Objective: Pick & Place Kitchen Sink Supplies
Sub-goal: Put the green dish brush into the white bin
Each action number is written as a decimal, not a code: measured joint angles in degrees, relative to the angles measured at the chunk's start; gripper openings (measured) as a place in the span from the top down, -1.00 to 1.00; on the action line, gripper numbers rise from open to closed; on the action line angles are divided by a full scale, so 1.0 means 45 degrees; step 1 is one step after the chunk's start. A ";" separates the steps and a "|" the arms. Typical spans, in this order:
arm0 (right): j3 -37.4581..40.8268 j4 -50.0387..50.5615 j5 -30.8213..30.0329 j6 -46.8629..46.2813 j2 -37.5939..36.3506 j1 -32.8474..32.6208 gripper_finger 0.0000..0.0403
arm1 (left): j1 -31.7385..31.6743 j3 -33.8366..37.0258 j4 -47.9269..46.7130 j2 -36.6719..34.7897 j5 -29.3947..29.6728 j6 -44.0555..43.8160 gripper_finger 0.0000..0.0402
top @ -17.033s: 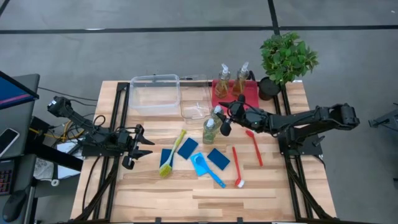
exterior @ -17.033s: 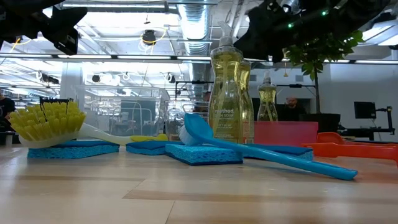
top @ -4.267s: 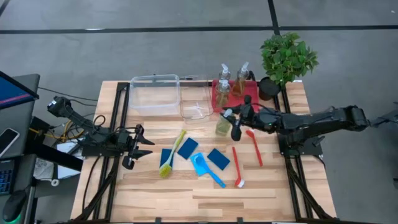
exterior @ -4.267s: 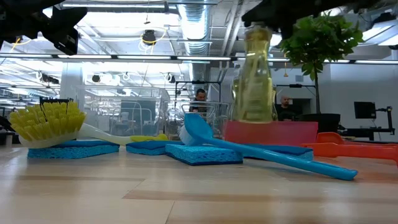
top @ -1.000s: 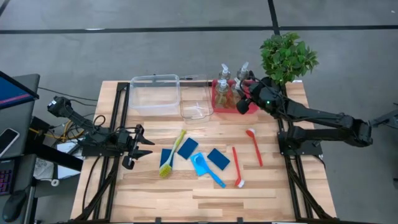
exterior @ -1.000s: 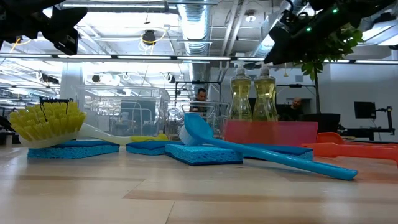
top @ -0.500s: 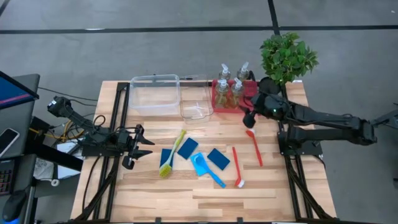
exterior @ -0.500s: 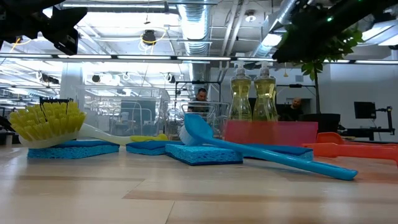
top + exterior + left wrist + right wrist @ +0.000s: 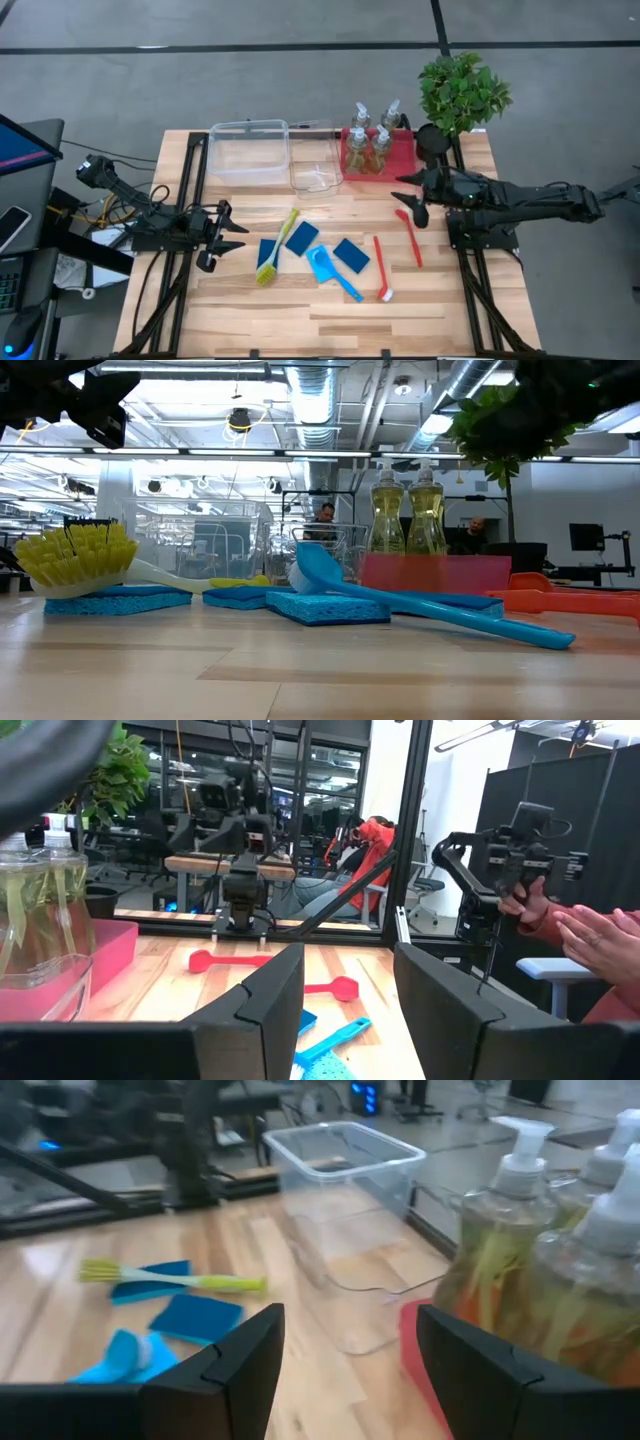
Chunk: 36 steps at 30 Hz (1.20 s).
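Note:
Four clear pump bottles (image 9: 367, 133) of yellow-green liquid stand upright in the red tray (image 9: 398, 160) at the far right; the right wrist view shows them close by (image 9: 500, 1260). Blue sponges (image 9: 351, 255), a green brush (image 9: 278, 245), a blue brush (image 9: 332, 272) and two red brushes (image 9: 408, 235) lie flat on the table's middle. My right gripper (image 9: 410, 197) hangs open and empty just nearer than the tray, over the head of one red brush. My left gripper (image 9: 226, 233) waits open at the left, holding nothing.
Two clear plastic bins (image 9: 250, 150) stand at the far side, left of the tray. A potted green plant (image 9: 462, 90) sits at the far right corner. Bare wood lies along the table's near edge (image 9: 330, 325). A person's hands (image 9: 580, 930) show beyond the table.
My right gripper has drawn back from the bottles in the red tray, swinging toward the table's near edge and sinking a little, its fingers still apart. The four bottles stay standing in the tray.

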<state>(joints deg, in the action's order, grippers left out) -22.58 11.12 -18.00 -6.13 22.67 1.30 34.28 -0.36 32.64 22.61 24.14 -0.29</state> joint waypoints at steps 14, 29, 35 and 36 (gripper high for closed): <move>0.3074 -0.0967 -0.0010 -0.0108 -0.3150 -0.1287 -0.10 | 0.0000 0.0000 0.0000 0.0004 0.0000 -0.0001 0.21; 0.3931 -0.0450 0.0005 0.0464 -0.4379 -0.1997 -0.10 | 0.0000 0.0000 0.0000 0.0000 0.0000 0.0004 0.21; 0.3931 -0.0332 0.0010 0.0690 -0.4379 -0.2399 -0.10 | 0.0002 0.0000 0.0000 -0.0001 0.0000 -0.0001 0.21; 0.3931 -0.0332 0.0010 0.0690 -0.4379 -0.2460 -0.10 | 0.0005 0.0000 0.0000 0.0003 0.0000 -0.0001 0.21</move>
<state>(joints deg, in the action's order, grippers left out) -4.89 9.63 -17.96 -3.03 2.96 -9.77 34.30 -0.36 32.64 22.63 24.14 -0.30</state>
